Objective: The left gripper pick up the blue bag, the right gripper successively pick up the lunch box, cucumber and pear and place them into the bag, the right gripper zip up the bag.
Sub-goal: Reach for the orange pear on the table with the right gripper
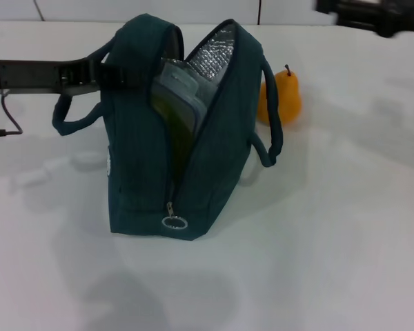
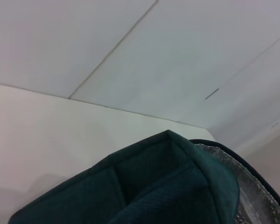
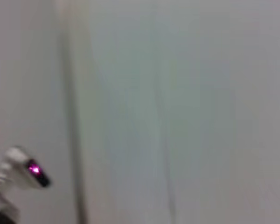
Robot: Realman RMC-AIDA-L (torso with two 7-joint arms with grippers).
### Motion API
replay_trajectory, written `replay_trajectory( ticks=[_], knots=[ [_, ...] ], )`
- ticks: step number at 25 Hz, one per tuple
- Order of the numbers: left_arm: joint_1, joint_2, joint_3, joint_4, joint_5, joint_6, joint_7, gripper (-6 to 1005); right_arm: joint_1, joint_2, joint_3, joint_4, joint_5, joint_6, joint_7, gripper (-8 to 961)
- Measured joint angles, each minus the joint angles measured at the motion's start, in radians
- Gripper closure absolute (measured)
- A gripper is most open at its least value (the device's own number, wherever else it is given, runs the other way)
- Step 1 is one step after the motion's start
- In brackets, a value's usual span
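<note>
Blue bag (image 1: 159, 138) stands upright on the white table (image 1: 331, 262), its mouth gaping to show the silver lining, because the left gripper (image 1: 107, 72) is pinched on the left side wall and pulls that side away to keep the opening wide for loading. Just past that gripper, inside the opening, the lunch box (image 1: 183, 89) already sits on edge. On the far side of the bag from it, the pear (image 1: 283, 96) waits on the table, while the right gripper (image 1: 379, 17) hangs blurred and well apart, and I cannot tell how its jaws stand.
</note>
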Motion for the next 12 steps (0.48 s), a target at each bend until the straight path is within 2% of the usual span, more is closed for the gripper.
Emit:
replay_trajectory(
  ticks=[5, 9, 12],
  knots=[
    [0.011, -0.002, 0.000, 0.000, -0.001, -0.004, 0.000, 951, -0.053, 0.000, 0.086, 0.080, -0.072, 0.007, -0.039, 96],
    [0.013, -0.005, 0.000, -0.002, -0.003, -0.005, 0.001, 950, -0.074, 0.010, 0.088, 0.164, -0.084, 0.079, -0.107, 96],
    [0.012, -0.005, 0.000, -0.003, -0.004, -0.005, 0.001, 950, -0.064, 0.022, 0.086, 0.209, -0.085, 0.123, -0.157, 95]
  ],
)
